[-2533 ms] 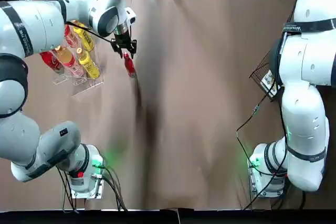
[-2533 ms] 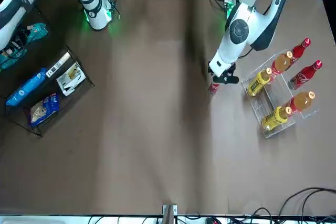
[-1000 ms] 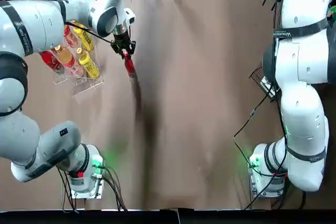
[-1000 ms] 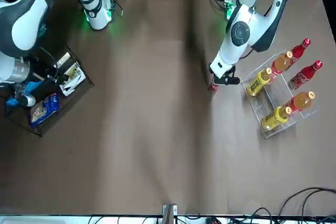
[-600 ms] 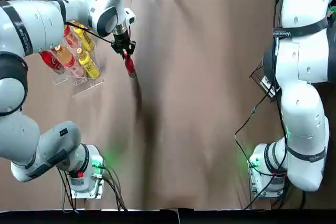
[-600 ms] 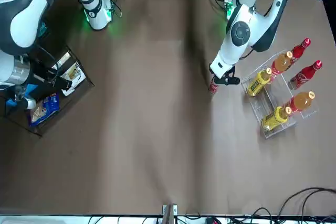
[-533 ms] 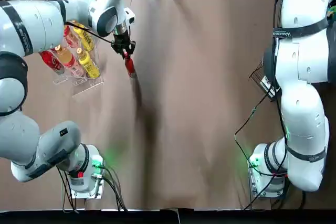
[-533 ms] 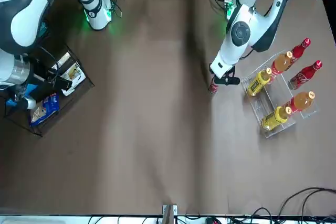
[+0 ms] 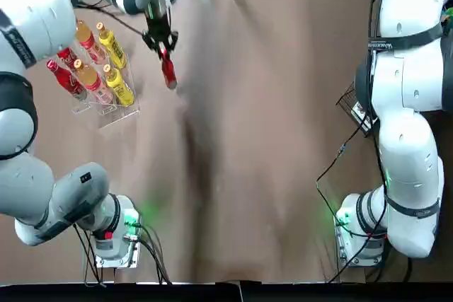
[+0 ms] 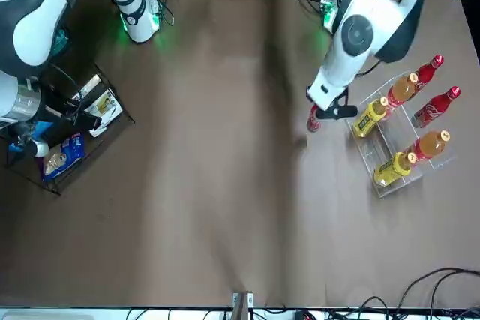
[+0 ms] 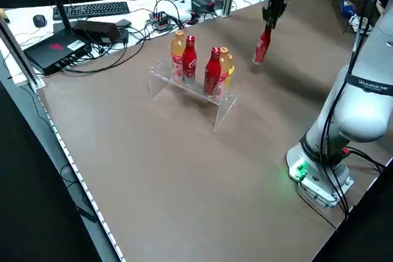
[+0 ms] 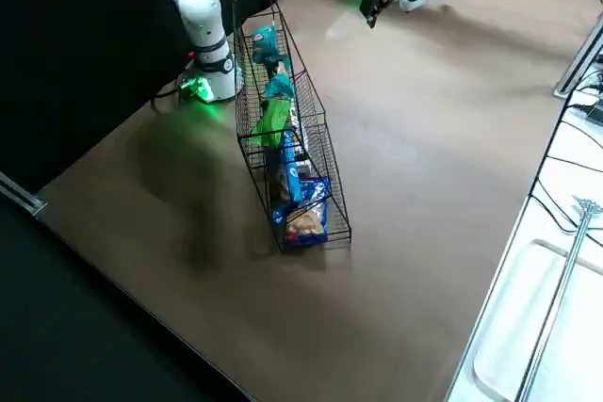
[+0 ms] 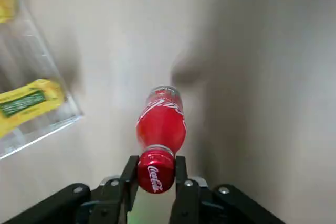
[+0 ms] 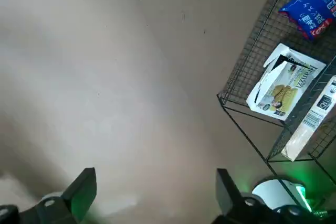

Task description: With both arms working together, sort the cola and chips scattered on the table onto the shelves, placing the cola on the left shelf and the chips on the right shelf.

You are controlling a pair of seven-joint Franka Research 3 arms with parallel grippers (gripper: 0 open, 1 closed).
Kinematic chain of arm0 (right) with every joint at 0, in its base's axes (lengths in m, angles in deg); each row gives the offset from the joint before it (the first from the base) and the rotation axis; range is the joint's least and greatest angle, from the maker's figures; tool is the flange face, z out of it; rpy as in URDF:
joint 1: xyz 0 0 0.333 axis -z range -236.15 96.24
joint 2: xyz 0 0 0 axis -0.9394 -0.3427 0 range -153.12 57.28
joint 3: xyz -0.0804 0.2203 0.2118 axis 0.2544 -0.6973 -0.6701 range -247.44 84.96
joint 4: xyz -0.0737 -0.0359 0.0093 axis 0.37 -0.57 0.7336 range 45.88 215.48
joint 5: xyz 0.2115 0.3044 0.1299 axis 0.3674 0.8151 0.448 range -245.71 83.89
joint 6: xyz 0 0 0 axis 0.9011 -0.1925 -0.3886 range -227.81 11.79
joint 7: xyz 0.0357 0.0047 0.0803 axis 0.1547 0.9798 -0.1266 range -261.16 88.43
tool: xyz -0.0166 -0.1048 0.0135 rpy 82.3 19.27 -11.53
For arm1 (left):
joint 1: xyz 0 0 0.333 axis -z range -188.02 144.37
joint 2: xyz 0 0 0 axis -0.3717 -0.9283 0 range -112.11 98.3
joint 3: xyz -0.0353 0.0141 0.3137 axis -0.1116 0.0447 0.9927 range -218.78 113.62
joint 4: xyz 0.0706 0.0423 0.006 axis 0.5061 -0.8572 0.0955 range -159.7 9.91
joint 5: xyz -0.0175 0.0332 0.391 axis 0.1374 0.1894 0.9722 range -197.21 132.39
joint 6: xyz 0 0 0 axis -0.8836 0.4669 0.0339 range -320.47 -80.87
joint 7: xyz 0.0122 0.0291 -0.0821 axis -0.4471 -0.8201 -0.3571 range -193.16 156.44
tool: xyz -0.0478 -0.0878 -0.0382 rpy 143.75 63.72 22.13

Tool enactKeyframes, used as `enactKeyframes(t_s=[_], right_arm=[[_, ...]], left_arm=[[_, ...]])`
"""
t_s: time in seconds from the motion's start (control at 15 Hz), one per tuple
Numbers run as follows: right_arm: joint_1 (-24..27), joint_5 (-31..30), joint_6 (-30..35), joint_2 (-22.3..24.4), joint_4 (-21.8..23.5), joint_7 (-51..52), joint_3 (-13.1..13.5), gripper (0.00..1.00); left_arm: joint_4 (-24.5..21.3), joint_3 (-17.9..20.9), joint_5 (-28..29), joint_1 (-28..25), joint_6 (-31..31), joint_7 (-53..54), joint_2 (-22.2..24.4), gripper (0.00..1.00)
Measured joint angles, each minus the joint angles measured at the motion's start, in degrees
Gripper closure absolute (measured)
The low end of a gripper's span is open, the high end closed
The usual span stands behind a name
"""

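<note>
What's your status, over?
Left pincer shut on cola, aloft beside left shelf. Right pincer open, empty. Yellow and orange bottles crowd left shelf.

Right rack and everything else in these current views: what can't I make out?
- Black wire-mesh basket rack: in the top view, the right arm hides most of it.
- Green chips packet: not visible in the front view, where the right arm covers that area.
- Left gripper: its wrist view crops the clear acrylic rack at the edge.
</note>
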Motion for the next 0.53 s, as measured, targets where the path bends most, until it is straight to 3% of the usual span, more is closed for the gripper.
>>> enactKeyframes(t_s=[0.4,0.53], right_arm=[[0.12,0.38,-1.06,0.00,-0.08,0.02,-0.37,0.00],[1.48,0.47,-1.12,0.30,-0.12,0.07,-2.29,0.00]], left_arm=[[15.99,0.19,0.24,-8.79,16.10,8.96,1.26,0.69],[19.55,0.34,0.31,-13.24,19.94,15.63,1.26,0.69]])
